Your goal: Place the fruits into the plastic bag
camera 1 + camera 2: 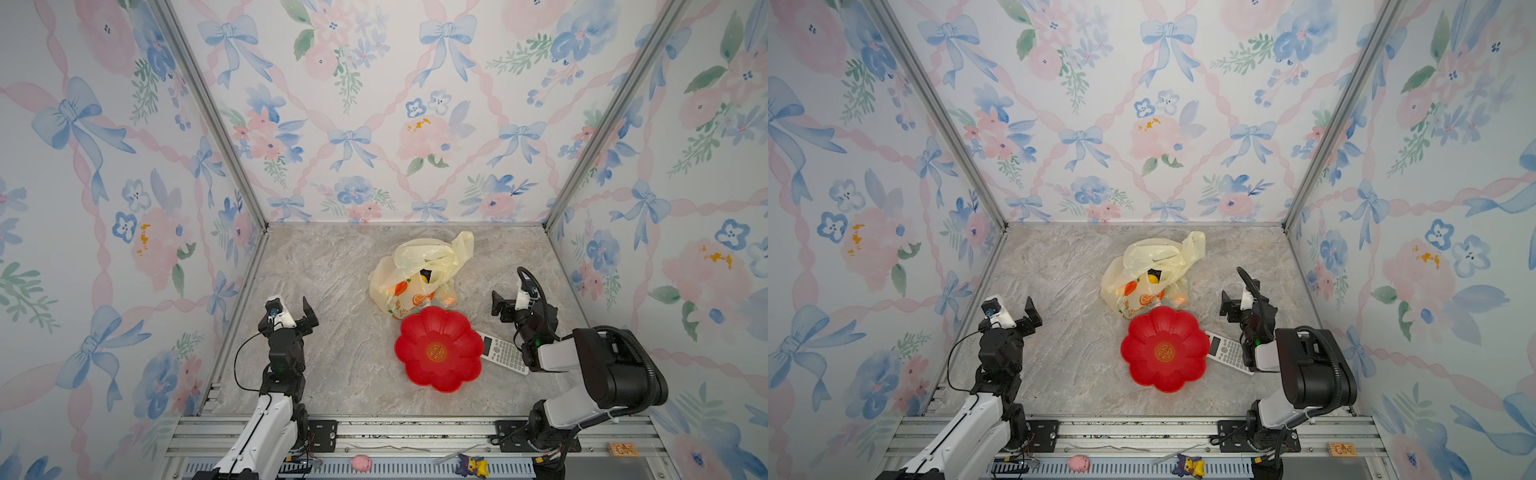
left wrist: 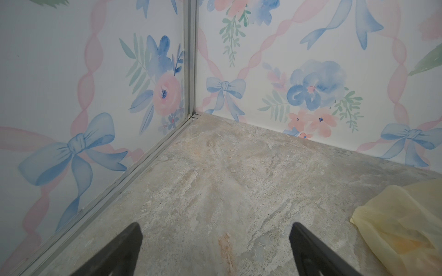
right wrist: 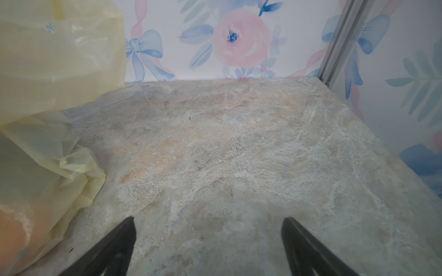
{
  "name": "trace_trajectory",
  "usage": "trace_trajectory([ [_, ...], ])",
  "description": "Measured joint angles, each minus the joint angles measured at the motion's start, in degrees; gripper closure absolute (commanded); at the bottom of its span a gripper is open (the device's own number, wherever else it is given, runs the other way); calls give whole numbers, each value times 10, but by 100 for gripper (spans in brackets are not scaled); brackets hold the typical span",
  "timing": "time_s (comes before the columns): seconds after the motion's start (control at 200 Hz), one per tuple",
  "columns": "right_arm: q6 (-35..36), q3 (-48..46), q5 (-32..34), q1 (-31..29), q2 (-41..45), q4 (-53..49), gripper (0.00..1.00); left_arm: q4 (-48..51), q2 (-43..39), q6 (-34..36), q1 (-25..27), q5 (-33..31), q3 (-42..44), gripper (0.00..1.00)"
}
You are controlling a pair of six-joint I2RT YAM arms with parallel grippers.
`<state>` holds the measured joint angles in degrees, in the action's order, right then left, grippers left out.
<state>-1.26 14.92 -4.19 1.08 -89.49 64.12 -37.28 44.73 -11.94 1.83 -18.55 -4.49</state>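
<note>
Surroundings: a red flower-shaped dish (image 1: 438,349) lies on the stone-patterned table (image 1: 324,291), directly in front of the plastic bag (image 1: 415,274). Its far rim touches or just overlaps the bag's printed side, and a gold emblem shows at its centre. A grey calculator (image 1: 503,353) lies against the dish's right rim, with only its far corner under the right arm. On the front rail, off the table surface, we note a pink pig toy (image 1: 360,462), a purple and yellow figure (image 1: 471,465) and a small wooden tag (image 1: 622,449).

Grippers: the left gripper (image 2: 216,229) stands with its jaws spread wide and nothing between them. It is over bare table, well to the left of the bag. The right gripper (image 3: 208,221) is likewise spread wide and holds nothing, near the bag's right side but not touching it.

Task item: the bag sits right of centre towards the back wall. It is crumpled, pale yellow and translucent, with orange fruit prints. One handle stands up at the back. Through its mouth we see the fruits (image 1: 428,277), yellow and dark. An orange shape shows through the plastic lower right; we cannot identify it.
</note>
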Motion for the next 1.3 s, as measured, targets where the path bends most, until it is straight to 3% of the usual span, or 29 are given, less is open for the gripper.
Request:
trace_trajectory([
  [0.565,20,43,-23,-12,0,-65,4,-209,283,40,0,58,-19,2],
  [0.975,19,56,-20,-12,0,-87,4,-365,436,80,0,110,-43,2],
  [1.3,15,61,14,-12,0,-106,4,-376,451,83,-9,100,-65,2],
])
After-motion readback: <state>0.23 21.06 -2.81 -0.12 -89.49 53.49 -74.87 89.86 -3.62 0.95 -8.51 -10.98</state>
